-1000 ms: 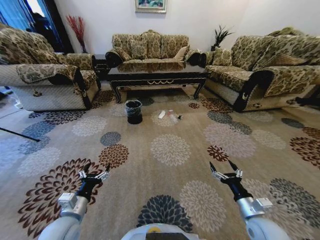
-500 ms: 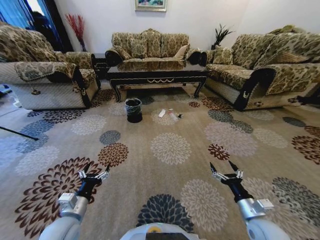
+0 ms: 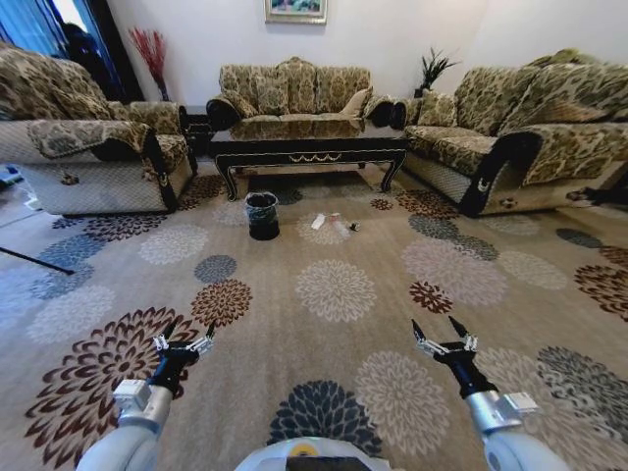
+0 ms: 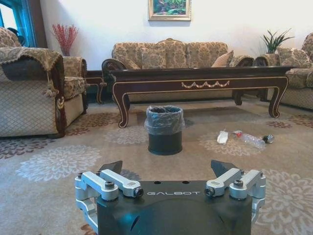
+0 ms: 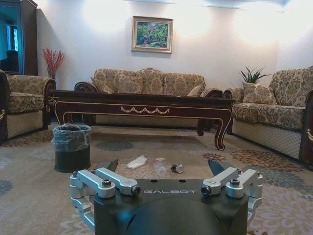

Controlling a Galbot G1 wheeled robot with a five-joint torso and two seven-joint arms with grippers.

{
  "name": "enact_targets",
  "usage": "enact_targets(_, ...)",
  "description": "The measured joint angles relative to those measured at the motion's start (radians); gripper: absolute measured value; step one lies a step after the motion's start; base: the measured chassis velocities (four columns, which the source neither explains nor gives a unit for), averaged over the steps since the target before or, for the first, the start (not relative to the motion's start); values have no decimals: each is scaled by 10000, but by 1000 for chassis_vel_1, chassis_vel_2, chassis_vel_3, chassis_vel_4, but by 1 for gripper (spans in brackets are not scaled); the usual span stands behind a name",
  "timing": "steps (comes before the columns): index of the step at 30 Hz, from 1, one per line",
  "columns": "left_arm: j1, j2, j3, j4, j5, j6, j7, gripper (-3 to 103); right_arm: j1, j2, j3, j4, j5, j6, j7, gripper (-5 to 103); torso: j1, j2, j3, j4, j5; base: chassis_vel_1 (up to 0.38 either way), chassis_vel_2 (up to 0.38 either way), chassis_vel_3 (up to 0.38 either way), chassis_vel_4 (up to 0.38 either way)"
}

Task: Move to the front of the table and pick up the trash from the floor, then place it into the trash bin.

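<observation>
Lying near table (image 3: 309, 149): trash (image 3: 332, 225) (clear, red-capped).

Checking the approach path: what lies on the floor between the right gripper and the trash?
Bare patterned carpet, nothing else, in the head view. The right gripper is open; the white wrapper and bottle lie beside the trash bin.

Left gripper (image 3: 183, 334) and right gripper (image 3: 441, 329) both low, forward, fingers spread apart.
</observation>
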Motion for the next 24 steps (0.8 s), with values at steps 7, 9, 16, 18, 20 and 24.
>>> enact_targets(7, -25, -19, 44, 164, -212, -1118, -197, 100, -16, -21, -11, -16, 12, 72, -107, 100, -2, 0, 28, -1, 0, 0, 0, 0, 0)
enact_targets(9, -31, -20, 43, 167, -296, -1168, -205, 100, -15, -24, -15, -40, 11, 109, -144, 100, -2, 0, 33, -1, 0, 0, 0, 0, 0)
enact_targets(16, -67, -30, 25, 296, -278, -1270, -210, 100, 49, -35, -58, -144, -28, 237, -240, 100, -2, 0, 54, -1, 0, -5, 6, 8, -6)
enact_targets(18, -83, -71, 43, 368, -249, -1298, -216, 100, 59, -41, -93, -155, -92, 286, -276, 100, -2, 0, 61, 0, 0, -42, 60, 58, -57)
enact_targets(20, -85, -79, 51, 387, -248, -1306, -217, 100, 65, -41, -102, -161, -97, 287, -277, 100, -2, -1, 65, -1, 0, -67, 71, 61, -76)
enact_targets(24, -102, -94, 58, 423, -262, -1315, -225, 100, 81, -76, -111, -198, -113, 288, -280, 100, -1, 0, 73, -1, 0, -133, 117, 139, -132)
